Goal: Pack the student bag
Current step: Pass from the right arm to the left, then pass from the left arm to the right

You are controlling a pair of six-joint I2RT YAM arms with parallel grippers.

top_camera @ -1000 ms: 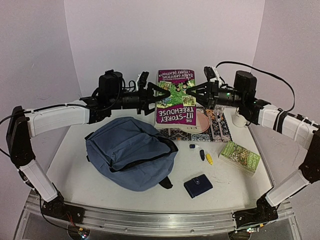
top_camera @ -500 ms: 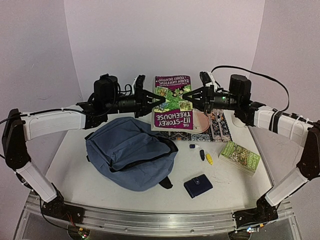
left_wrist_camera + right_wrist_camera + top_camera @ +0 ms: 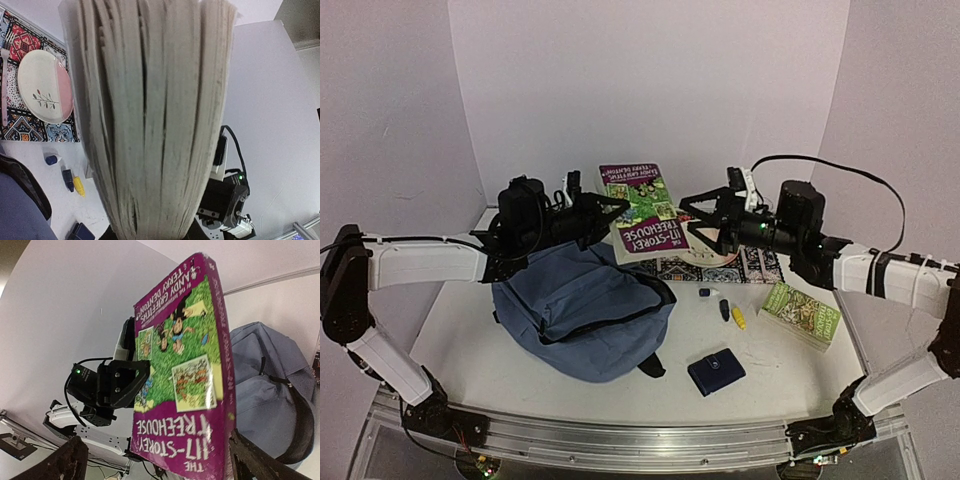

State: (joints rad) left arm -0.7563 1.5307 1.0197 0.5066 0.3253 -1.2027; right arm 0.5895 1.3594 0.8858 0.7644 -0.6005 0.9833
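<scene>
The student bag (image 3: pixel 580 315) lies flat on the table's left half, slate-blue with black zip trim; it also shows in the right wrist view (image 3: pixel 265 375). A purple book titled "The 117-Storey Treehouse" (image 3: pixel 645 210) hangs tilted above the bag's far edge. My left gripper (image 3: pixel 618 212) is shut on the book's left side. In the left wrist view the book's page edge (image 3: pixel 150 115) fills the frame and hides the fingers. My right gripper (image 3: pixel 703 220) stands wide open at the book's right end, and the cover (image 3: pixel 180 375) sits between its spread fingers without touching them.
A patterned mat (image 3: pixel 755 262) with a pink-and-cream plate (image 3: pixel 720 250) lies at the back. A green book (image 3: pixel 800 315) sits at the right. A navy wallet (image 3: pixel 716 372), a small blue cap (image 3: pixel 704 293) and a yellow marker (image 3: pixel 738 319) lie between bag and book.
My right gripper has opened and let go of the purple book. The left gripper closed on it and has carried it left and lower, toward the bag.
</scene>
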